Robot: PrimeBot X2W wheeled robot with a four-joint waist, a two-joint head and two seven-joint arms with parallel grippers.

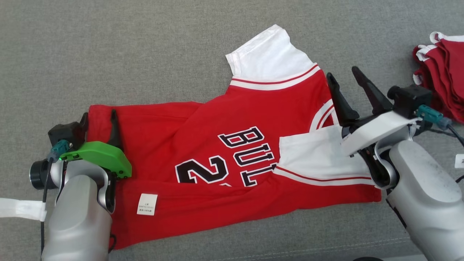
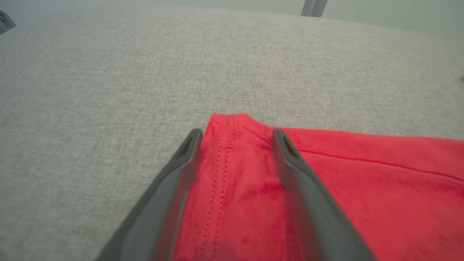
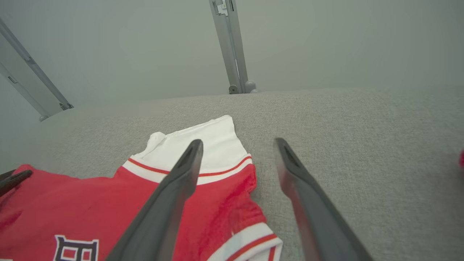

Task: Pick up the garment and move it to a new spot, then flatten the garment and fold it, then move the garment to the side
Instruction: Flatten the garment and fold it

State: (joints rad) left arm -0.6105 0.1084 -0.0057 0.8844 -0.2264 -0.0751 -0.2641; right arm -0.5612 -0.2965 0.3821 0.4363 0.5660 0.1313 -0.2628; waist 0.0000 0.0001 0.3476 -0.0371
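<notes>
**Both grippers spread wide at opposite ends of the jersey**

Left gripper [image 1: 99, 119] has its two dark fingers parted with nothing pinched between them. In the left wrist view [image 2: 236, 136] they straddle the hem corner of the red jersey [image 2: 326, 181], one finger along the cloth's edge and the other over the cloth. Whether they press on it or sit just above, I cannot tell. The right gripper [image 1: 343, 74] also has its fingers apart and holds nothing. In the right wrist view [image 3: 238, 143] one finger is over the red shoulder and the other over bare surface.

A pile of red garments [image 1: 444, 72] lies at the far right, apart from the jersey and beyond the right gripper. Two metal posts [image 3: 232, 47] rise past the far edge. Nothing lies between either gripper and the cloth.

The jersey [image 1: 224, 112] lies on the grey fabric surface [image 1: 108, 54], reaching from one gripper to the other. Its long axis runs left to right across the head view, hem at the left gripper and neck end at the right. The near long edge is turned over, showing a white care label [image 1: 147, 204]. One white sleeve [image 1: 268, 54] points away from the robot. The other sleeve [image 1: 311, 152] is folded in over the chest, beside the sideways lettering.
</notes>
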